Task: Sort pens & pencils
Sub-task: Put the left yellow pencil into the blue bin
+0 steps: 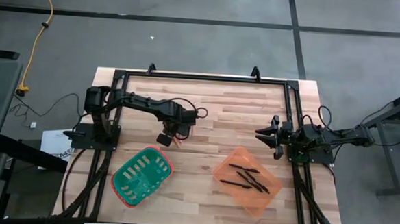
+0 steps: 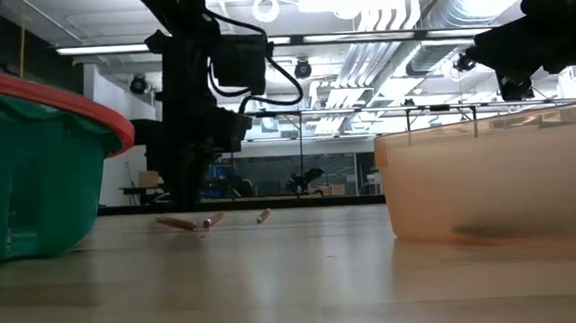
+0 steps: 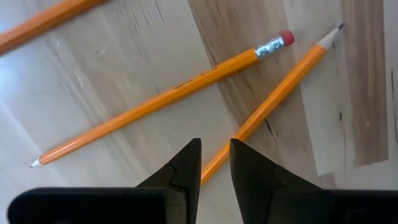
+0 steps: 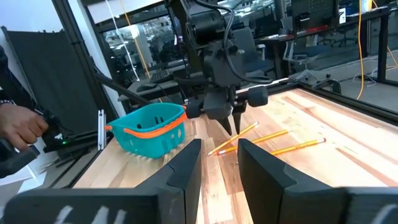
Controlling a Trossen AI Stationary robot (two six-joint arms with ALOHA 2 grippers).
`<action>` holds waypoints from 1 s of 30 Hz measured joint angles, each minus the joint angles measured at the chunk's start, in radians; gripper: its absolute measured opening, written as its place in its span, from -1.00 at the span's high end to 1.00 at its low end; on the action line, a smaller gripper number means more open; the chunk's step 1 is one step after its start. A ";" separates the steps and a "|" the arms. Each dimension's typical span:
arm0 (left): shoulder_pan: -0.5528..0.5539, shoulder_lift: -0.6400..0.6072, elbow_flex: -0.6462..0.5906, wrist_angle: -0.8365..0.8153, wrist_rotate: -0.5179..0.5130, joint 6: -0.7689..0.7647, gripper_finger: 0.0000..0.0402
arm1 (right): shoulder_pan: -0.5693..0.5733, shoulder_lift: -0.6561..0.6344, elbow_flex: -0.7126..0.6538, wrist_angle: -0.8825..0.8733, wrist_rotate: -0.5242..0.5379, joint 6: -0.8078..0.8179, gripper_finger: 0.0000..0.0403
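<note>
Grey concrete floor (image 1: 210, 51) with dark seam lines, a yellow cable (image 1: 41, 28) trailing across it. Low view shows exposed ceiling ducts (image 2: 399, 14) and strip lights (image 2: 121, 47) overhead.

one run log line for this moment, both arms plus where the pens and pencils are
left gripper: above pencils, narrow gap, empty | right gripper: waiting at right edge | pens: in orange bin | green basket: no pencils

The table (image 1: 220, 113) is pale, smooth planked wood with visible grain. The pencils (image 3: 161, 99) are glossy orange-painted wood with metal ferrules. The green basket (image 1: 140, 175) and translucent orange bin (image 1: 250, 197) look plastic. The left gripper (image 3: 214, 163) is matt black.
</note>
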 joint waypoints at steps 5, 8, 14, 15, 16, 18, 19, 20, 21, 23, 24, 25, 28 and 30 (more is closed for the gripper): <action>-0.014 0.000 -0.008 -0.007 -0.008 0.050 0.64 | 0.000 0.000 0.000 0.000 0.000 0.000 0.52; -0.021 0.000 -0.008 -0.005 -0.023 0.074 0.64 | 0.000 0.000 0.000 0.000 0.000 0.000 0.52; -0.034 0.015 -0.009 -0.008 -0.014 0.130 0.64 | 0.000 0.000 0.000 0.000 0.000 0.000 0.52; -0.035 0.015 -0.009 -0.011 -0.016 0.136 0.64 | 0.000 0.000 0.000 0.000 0.000 0.000 0.52; -0.043 0.015 -0.008 -0.005 -0.016 0.140 0.64 | 0.000 0.000 0.000 0.000 0.000 0.000 0.52; -0.050 0.027 -0.007 0.006 -0.016 0.143 0.64 | 0.000 0.000 0.000 0.000 0.000 0.000 0.52; -0.055 0.029 -0.009 0.000 -0.017 0.144 0.64 | 0.000 0.000 0.000 0.000 0.000 0.000 0.52; -0.056 0.030 -0.009 -0.003 -0.017 0.149 0.64 | 0.000 0.000 0.000 0.000 0.000 0.000 0.52; -0.063 0.037 -0.007 0.004 -0.017 0.158 0.64 | 0.000 0.000 0.000 0.000 0.000 0.000 0.52; -0.067 0.048 -0.009 0.003 -0.028 0.174 0.64 | 0.000 0.000 0.000 0.000 0.000 0.000 0.52; -0.068 0.052 -0.009 0.000 -0.045 0.182 0.64 | 0.000 0.000 0.000 0.000 0.000 0.000 0.52; -0.071 0.056 -0.009 0.010 -0.060 0.191 0.64 | 0.000 -0.001 0.000 0.000 0.000 0.000 0.52; -0.072 0.063 -0.009 0.014 -0.086 0.201 0.64 | 0.000 0.000 0.000 0.000 0.000 0.000 0.52; -0.072 0.063 -0.008 0.019 -0.087 0.201 0.64 | 0.000 0.000 0.000 0.000 0.000 0.000 0.52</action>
